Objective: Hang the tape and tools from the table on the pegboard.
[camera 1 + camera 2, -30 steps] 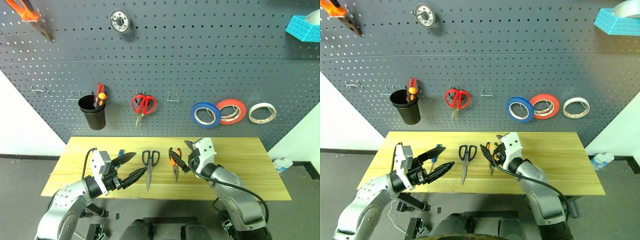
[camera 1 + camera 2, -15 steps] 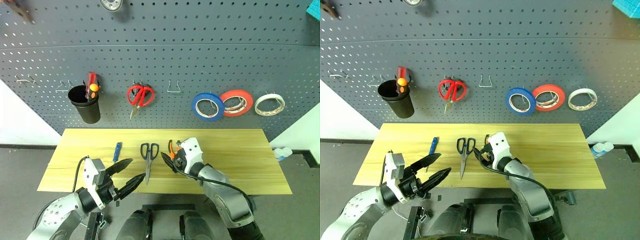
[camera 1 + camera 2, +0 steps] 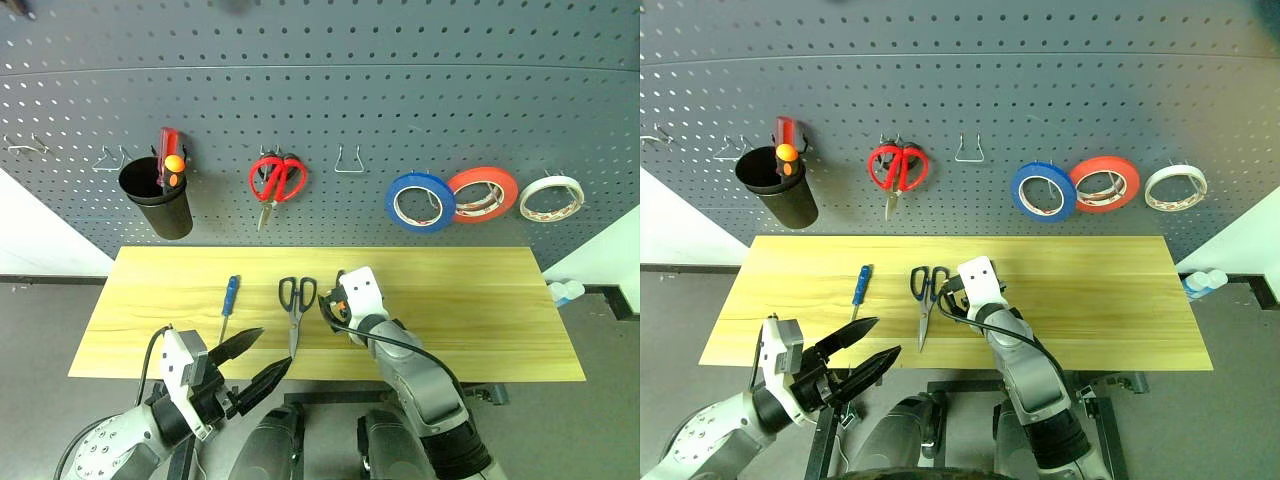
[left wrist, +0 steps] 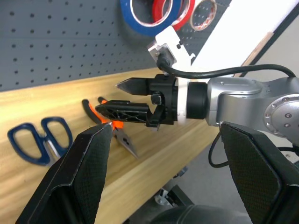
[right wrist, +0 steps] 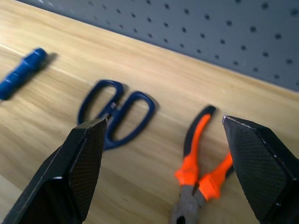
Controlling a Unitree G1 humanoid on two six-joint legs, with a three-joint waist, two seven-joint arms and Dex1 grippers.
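The blue tape (image 3: 420,202) hangs on the dark pegboard (image 3: 400,90). On the wooden table (image 3: 480,320) lie a blue-handled screwdriver (image 3: 230,299), dark-handled scissors (image 3: 296,303) and orange-handled pliers (image 5: 196,168). My right gripper (image 3: 329,306) is open and hovers just above the pliers, one finger to each side of the orange handles, without touching them. The left gripper (image 3: 272,348) is open and empty, and hangs in front of the table's near edge, below the screwdriver and the scissors.
Also on the pegboard are a black cup (image 3: 157,198) holding red and orange screwdrivers, red scissors (image 3: 277,180), a bare metal hook (image 3: 347,165), a red tape roll (image 3: 483,194) and a white roll (image 3: 551,198). The right half of the table is bare wood.
The camera has tilted down. My left gripper has barely moved. The right gripper has shifted left and down over the pliers. Both stay open.
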